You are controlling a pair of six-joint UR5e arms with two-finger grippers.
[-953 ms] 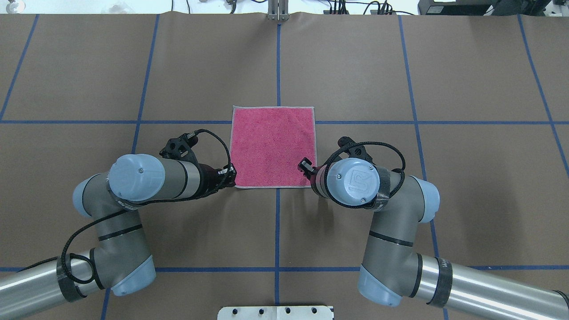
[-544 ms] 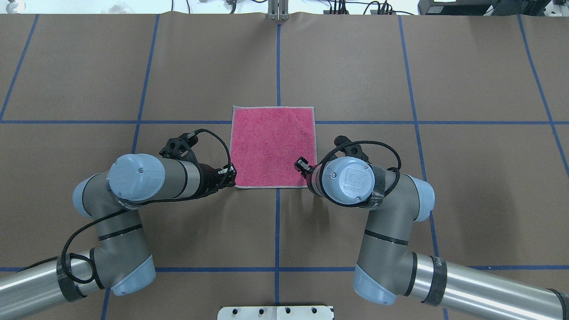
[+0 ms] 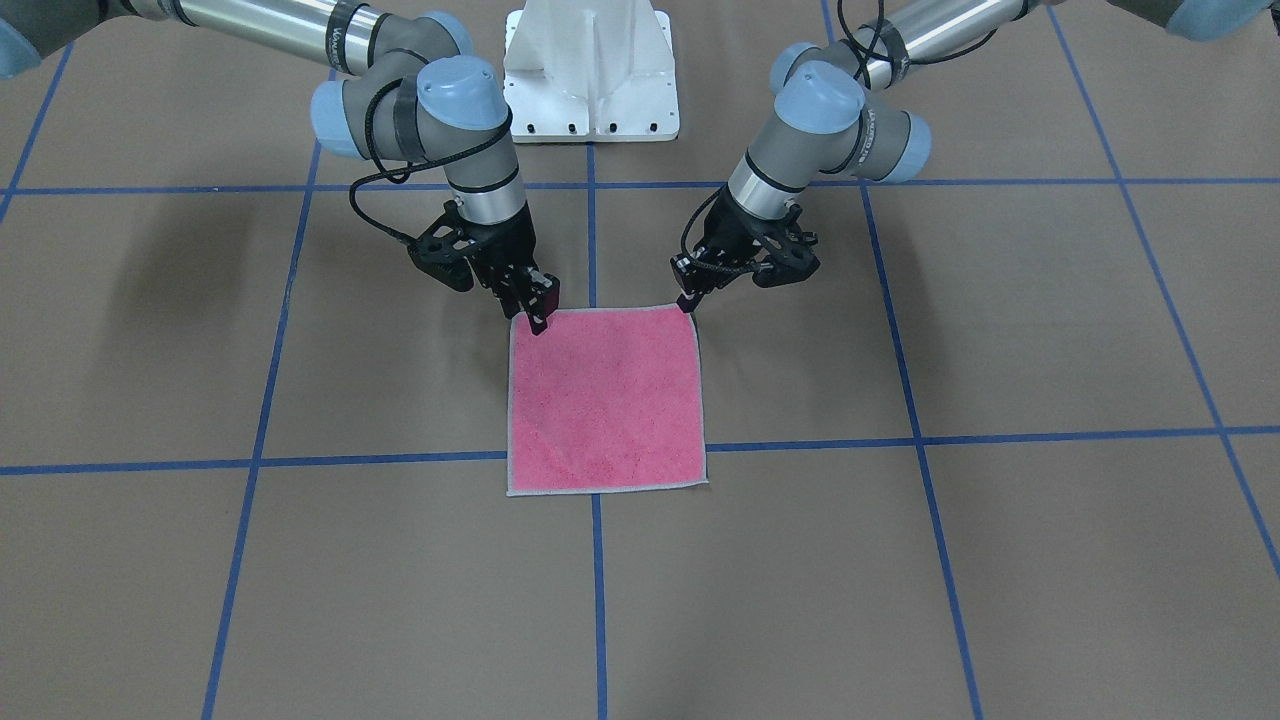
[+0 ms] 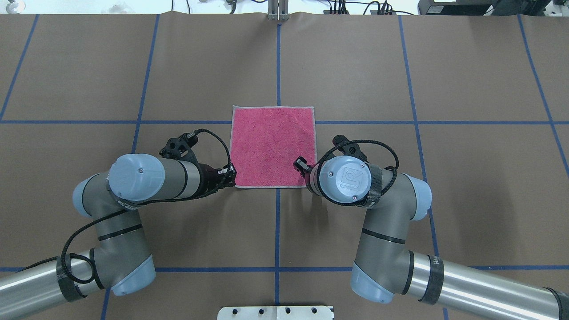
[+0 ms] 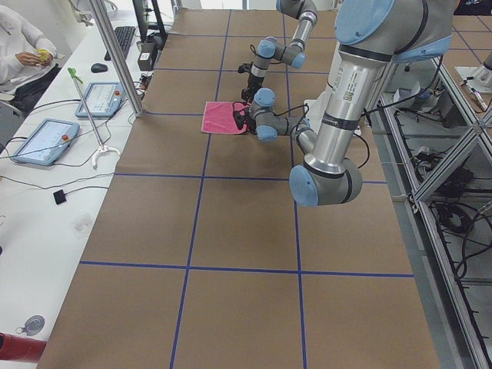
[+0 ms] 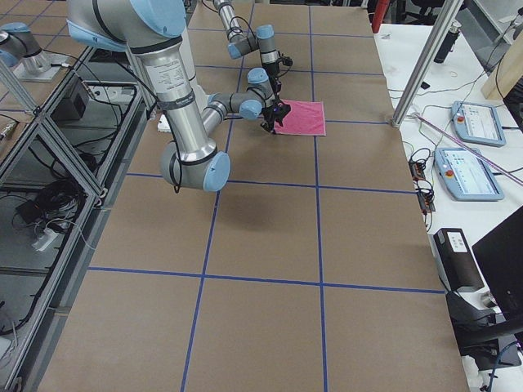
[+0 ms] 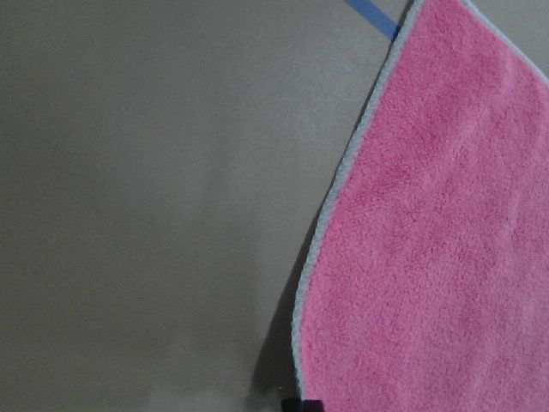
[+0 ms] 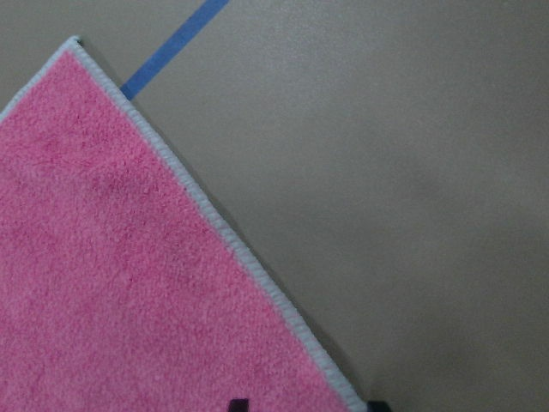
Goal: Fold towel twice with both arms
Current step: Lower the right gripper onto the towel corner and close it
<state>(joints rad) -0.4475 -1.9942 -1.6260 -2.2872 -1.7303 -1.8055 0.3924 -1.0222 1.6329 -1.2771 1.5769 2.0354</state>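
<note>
The towel [image 4: 273, 146] lies flat, pink face up, with light grey edging, at the middle of the table; it also shows in the front view [image 3: 605, 400]. My left gripper [image 4: 230, 174] sits at the towel's near left corner and looks shut on it [image 3: 688, 300]. In the left wrist view the towel's edge [image 7: 330, 215] curls up over a shadow. My right gripper [image 4: 304, 171] is at the near right corner [image 3: 535, 312]. It is open, and in the right wrist view its fingertips [image 8: 238, 403] straddle the towel's edge [image 8: 214, 223].
The brown table is marked with blue tape lines [image 4: 278, 62]. The white pedestal base [image 3: 590, 70] stands at the robot's side. A side bench with tablets [image 5: 46, 138], a metal post [image 5: 115, 54] and a seated person [image 5: 19, 46] lie beyond the table's far edge.
My right arm has shifted a little to the left, bringing its gripper in over the towel's near right corner. The left arm and the towel have not moved.
</note>
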